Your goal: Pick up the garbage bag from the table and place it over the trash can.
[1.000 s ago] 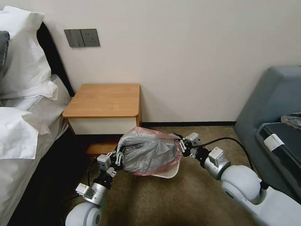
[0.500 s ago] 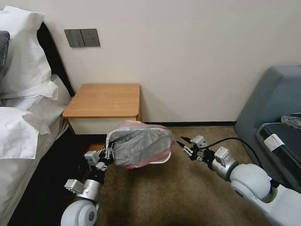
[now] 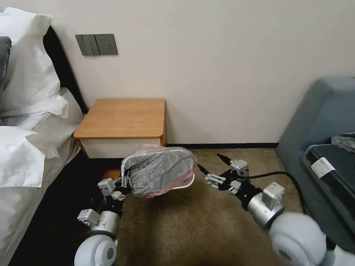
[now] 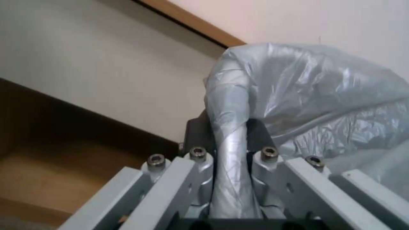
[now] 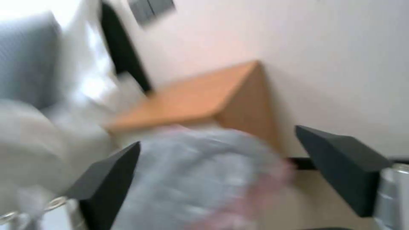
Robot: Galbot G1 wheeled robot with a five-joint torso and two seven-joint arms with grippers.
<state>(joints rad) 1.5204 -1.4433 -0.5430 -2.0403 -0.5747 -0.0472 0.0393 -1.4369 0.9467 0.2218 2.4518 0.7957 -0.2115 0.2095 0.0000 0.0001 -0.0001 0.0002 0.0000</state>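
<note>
Left claw pinching bagged rim of trash can, can lifted and tilted beside surface. Garbage bag stretched over can mouth. Right claw spread, just beside can. Advice: set can down upright before releasing rim.

Open carpet in front of the trash can, free for passage. Behind it, the surface and wall, blocking. Left of it, bed close by, leaving a narrow dark gap. Right of it, right claw spread wide, then grey sofa well apart.
</note>
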